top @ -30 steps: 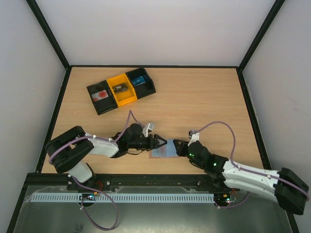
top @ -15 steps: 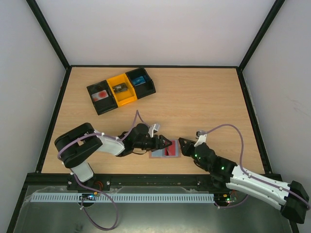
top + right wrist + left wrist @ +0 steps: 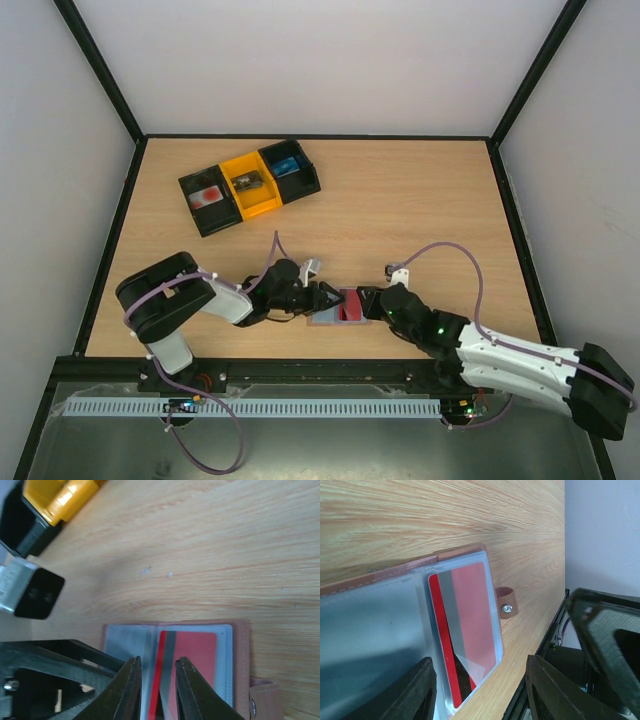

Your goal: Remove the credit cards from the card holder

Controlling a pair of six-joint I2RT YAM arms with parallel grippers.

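The brown card holder (image 3: 340, 308) lies open on the table near the front edge, showing clear greyish sleeves. A red credit card (image 3: 470, 615) with a grey stripe sits in its right sleeve and also shows in the right wrist view (image 3: 197, 665). My left gripper (image 3: 322, 297) is open, one finger (image 3: 405, 692) resting on the left sleeve, the other (image 3: 555, 690) off the holder's edge. My right gripper (image 3: 360, 300) comes from the right. Its fingers (image 3: 127, 690) are narrowly apart above the card's striped edge; I cannot tell if they touch it.
A row of bins stands at the back left: black (image 3: 208, 200), yellow (image 3: 250, 183), black (image 3: 290, 168). The holder's snap tab (image 3: 506, 602) sticks out toward the table's right side. The black frame rail (image 3: 300, 365) runs just below the holder.
The holder's red card came into view. My right gripper pulled back to the right, then returned over the holder's right half. My left gripper shifted slightly down.
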